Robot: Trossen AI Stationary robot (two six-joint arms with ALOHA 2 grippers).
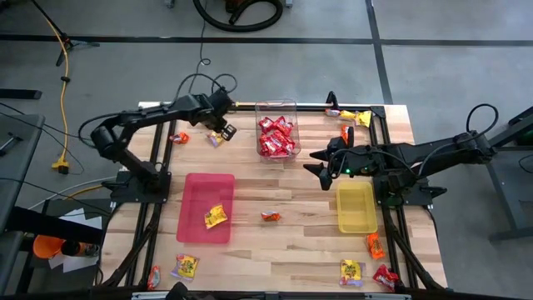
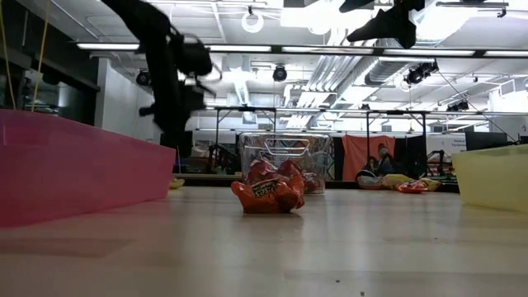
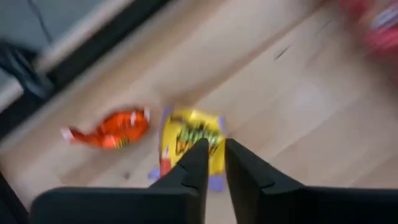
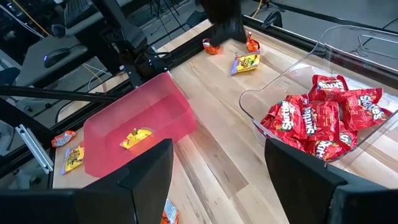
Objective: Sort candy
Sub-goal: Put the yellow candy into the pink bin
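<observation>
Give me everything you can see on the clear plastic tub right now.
The clear plastic tub is a see-through, rounded-corner rectangular bin standing upright at the table's far middle. It holds a heap of red candy packets, piled toward its near end. No gripper touches it: the right gripper hangs open beside it, and the left gripper works at its other side.

Two matte black jointed arms with looping black cables; the right gripper (image 1: 318,162) bore a small green light.
</observation>
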